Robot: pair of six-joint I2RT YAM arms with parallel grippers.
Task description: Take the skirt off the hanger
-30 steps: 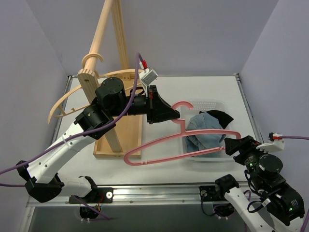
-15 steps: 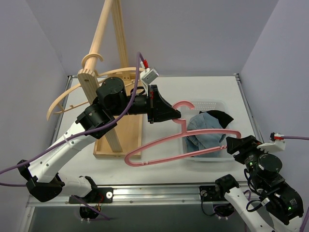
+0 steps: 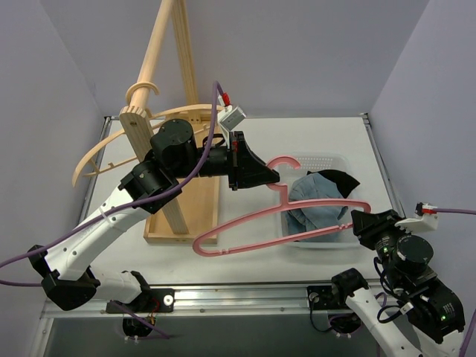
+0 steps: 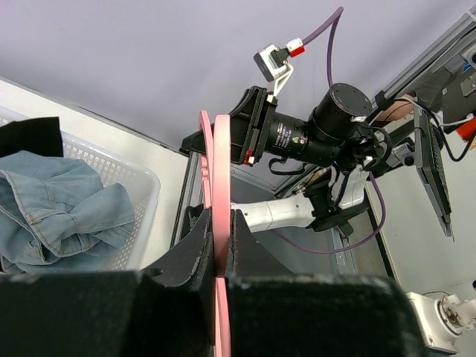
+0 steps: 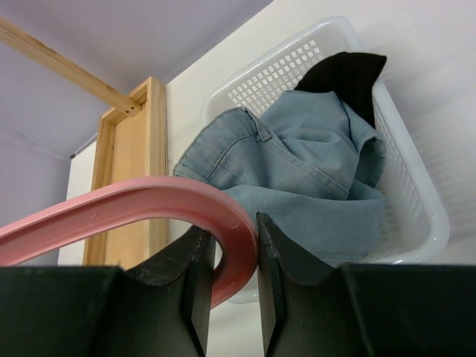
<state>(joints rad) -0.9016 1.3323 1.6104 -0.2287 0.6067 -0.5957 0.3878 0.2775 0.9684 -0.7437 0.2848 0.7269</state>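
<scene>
My left fingers (image 4: 192, 249) are clamped on the neck of the pink hanger (image 5: 149, 197), just below its hook, and it hangs in the air above the surface. In the top view its long axis runs from about 8 o'clock to 2 o'clock. My right fingers (image 5: 195, 282) are pressed together on its 2 o'clock end, one on each side of the curved tip. The denim skirt (image 3: 320, 201) is off the hanger as far as I can see, heaped in the white basket (image 3: 320, 158) under the hanger's right half. It lies at about 10 o'clock from my right fingers and 4 o'clock from my left, so the right arm is nearer. A second ago the right fingers stood wider around that tip; they have since closed on it, while the hanger has barely shifted
</scene>
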